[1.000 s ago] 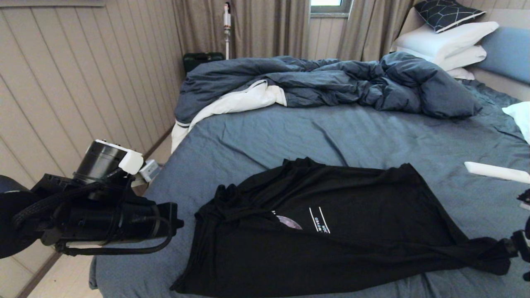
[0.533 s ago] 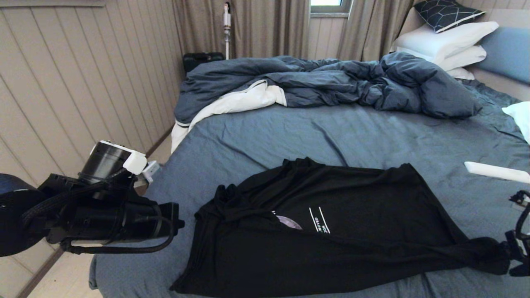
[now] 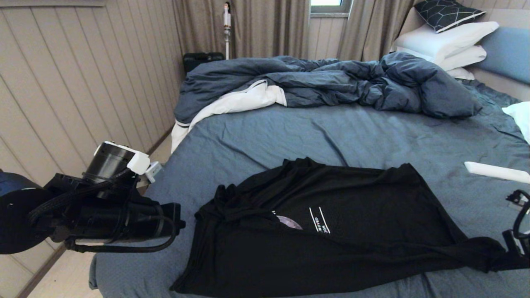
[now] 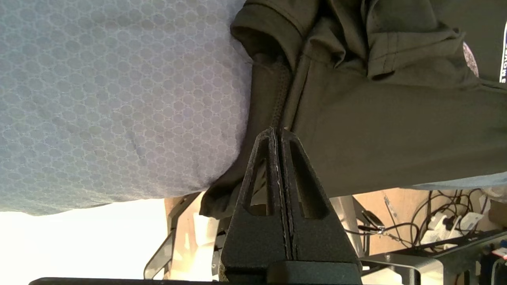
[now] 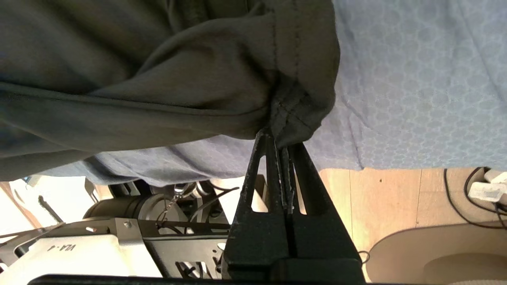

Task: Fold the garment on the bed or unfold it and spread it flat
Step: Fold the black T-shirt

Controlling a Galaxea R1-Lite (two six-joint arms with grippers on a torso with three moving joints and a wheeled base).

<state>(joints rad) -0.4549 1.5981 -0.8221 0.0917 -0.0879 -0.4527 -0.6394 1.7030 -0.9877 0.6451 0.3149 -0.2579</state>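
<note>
beige curtains [image 3: 265, 25], black case [image 3: 203, 60], white remote [image 3: 497, 172]

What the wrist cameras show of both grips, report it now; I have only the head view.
Observer: In the right wrist view, the fingers of the right gripper are shut on a stitched hem corner of the garment, bunched at the edge of the bed.
Operator: Now the left one.
Observer: In the left wrist view, the fingers of the left gripper are shut, their tips against a folded edge of the garment. I cannot tell whether any cloth is pinched between them.
</note>
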